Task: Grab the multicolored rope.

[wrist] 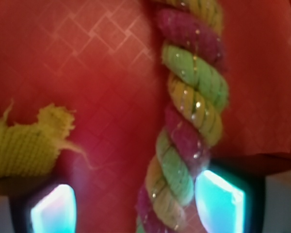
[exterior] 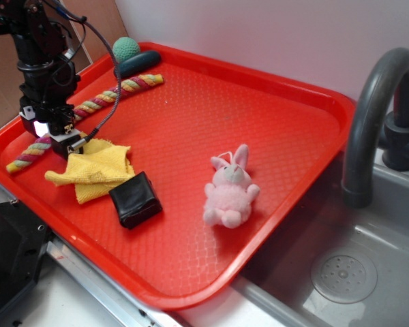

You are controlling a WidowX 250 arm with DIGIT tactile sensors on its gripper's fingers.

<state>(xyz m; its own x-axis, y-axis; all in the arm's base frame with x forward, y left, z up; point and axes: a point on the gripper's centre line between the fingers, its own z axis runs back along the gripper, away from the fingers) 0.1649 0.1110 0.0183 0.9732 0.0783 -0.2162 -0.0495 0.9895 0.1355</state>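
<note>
Red tray (exterior: 286, 122) sits on counter beside a sink (exterior: 368, 259), w/ grey faucet (exterior: 375, 109) at right. Nearest cam: black block (exterior: 135, 198) and pink bunny (exterior: 230, 189), both well apart from the arm. Next back, yellow cloth (exterior: 95, 167) lies crumpled, its frayed corner just beside the gripper (exterior: 60, 139) but not between the pads.

Gripper is down at tray level over the rope (exterior: 116, 92), jaws spread. Wrist view: rope (wrist: 191, 111) runs straight up the frame between the two pads (wrist: 218, 196), hugging the right one, gap left on the other side. Not pinched yet, so approach/align step, prob. ready to close. Rope runs diagonally along tray's left side, one end near the front-left rim, other end toward the far corner. Arm sits mid-to-low on its length, crosswise to it, sensible for a thin floppy item.

Farthest: green ball (exterior: 126, 48) and dark teal thing (exterior: 140, 63) at tray's back rim, near rope's far end.

Risk: cloth fringe may snag on closing.
</note>
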